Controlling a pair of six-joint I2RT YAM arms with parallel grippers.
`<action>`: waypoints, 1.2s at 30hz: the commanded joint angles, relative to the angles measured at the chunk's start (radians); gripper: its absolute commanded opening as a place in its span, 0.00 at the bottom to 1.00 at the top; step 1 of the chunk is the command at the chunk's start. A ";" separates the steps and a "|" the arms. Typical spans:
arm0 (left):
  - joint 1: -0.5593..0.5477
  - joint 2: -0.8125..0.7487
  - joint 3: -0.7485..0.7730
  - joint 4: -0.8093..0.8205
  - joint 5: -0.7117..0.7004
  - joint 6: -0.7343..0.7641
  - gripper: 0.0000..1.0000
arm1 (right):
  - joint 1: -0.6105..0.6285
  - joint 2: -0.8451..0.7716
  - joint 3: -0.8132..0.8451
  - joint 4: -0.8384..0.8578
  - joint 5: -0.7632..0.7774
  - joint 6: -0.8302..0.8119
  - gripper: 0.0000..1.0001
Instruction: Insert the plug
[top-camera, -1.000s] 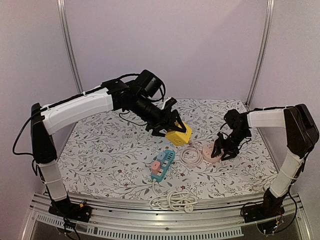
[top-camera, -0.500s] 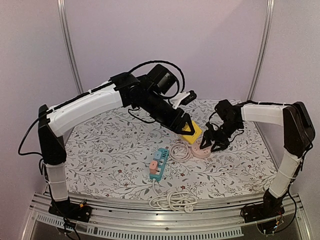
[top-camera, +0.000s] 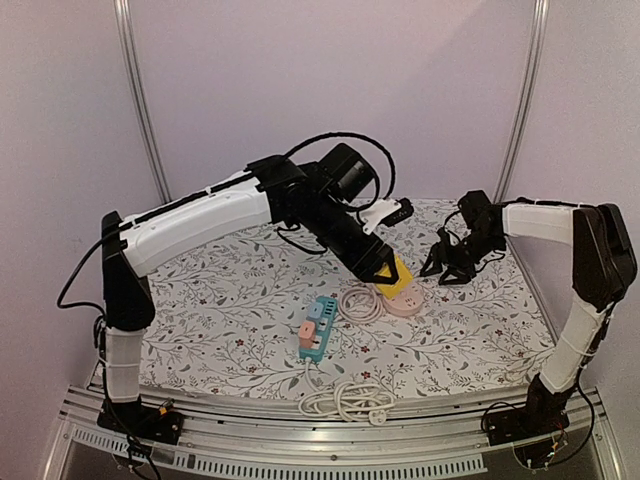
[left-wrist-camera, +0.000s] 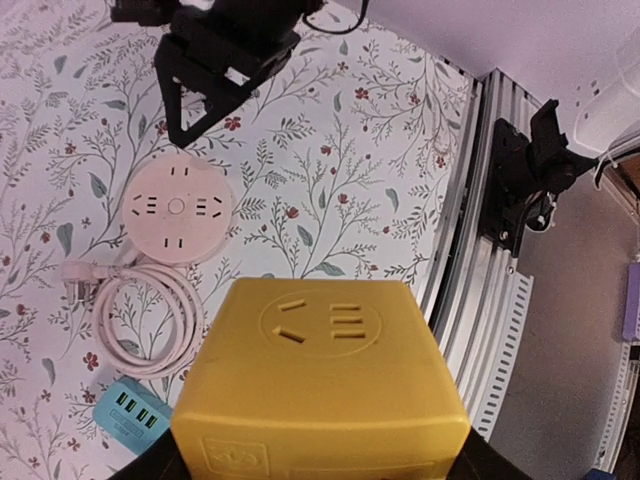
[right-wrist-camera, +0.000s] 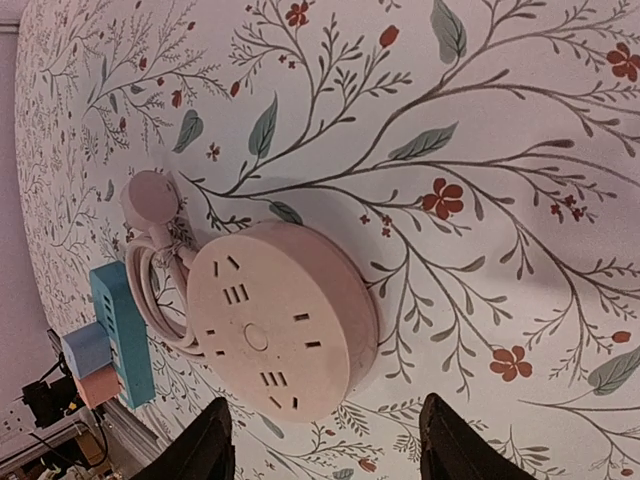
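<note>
My left gripper is shut on a yellow cube plug, whose top socket face fills the lower half of the left wrist view. It hangs high above the table, well clear of a round pink socket hub. The hub lies flat on the flowered cloth with its slots facing up. My right gripper stands open to the right of the hub, apart from it. Nothing is between its fingers.
The hub's pink cord lies coiled at its left, ending in a pink plug. A teal power strip with adapters in it lies in front, and a white cable bundle by the near edge. The table's metal rail is along the near edge.
My left arm carried the yellow cube a little to the right, toward the pink hub. My right gripper left the hub and drew back to the right.
</note>
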 joint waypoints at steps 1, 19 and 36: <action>-0.036 -0.003 0.021 -0.004 -0.007 0.050 0.00 | 0.007 0.087 0.015 0.067 -0.051 -0.026 0.61; -0.065 -0.021 -0.021 -0.029 -0.038 0.087 0.00 | 0.116 0.223 0.023 0.113 -0.118 -0.095 0.52; -0.054 0.099 0.079 -0.229 -0.167 0.301 0.00 | 0.236 0.233 0.149 -0.006 -0.051 -0.078 0.49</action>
